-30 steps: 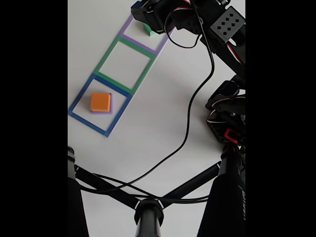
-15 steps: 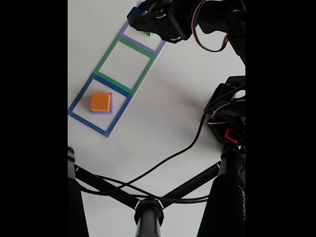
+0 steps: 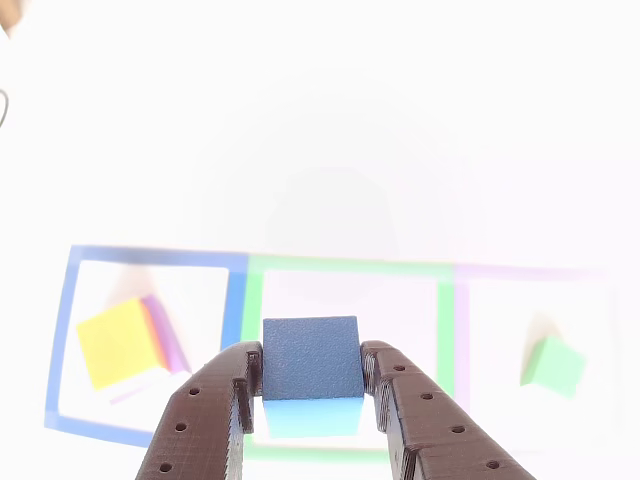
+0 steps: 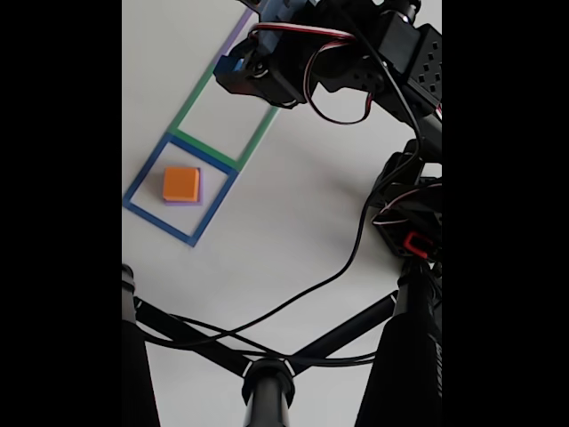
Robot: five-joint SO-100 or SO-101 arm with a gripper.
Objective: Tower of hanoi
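My gripper (image 3: pixel 312 362) is shut on a blue cube (image 3: pixel 312 372), which hangs above the middle, green-outlined square (image 3: pixel 446 330). In the fixed view the same blue cube (image 4: pixel 233 65) shows at the gripper (image 4: pixel 236 69), over the far part of the green square (image 4: pixel 190 111). An orange cube (image 4: pixel 181 183) sits on a purple cube (image 4: pixel 185 202) inside the blue-outlined square (image 4: pixel 142 182). The other view shows that pair washed out, as a yellowish cube (image 3: pixel 116 342) with a purple edge (image 3: pixel 165 330). A green cube (image 3: pixel 553 366) lies in the purple-outlined square (image 3: pixel 462 340) on the right.
The arm's body and servos (image 4: pixel 404 205) stand at the right of the fixed view, with a black cable (image 4: pixel 338 258) looping across the white table. Black stand legs (image 4: pixel 267 382) cross the bottom of that view.
The arm has swung from the purple square at the top toward the green square, carrying the blue cube. It now covers the green cube in the fixed view.
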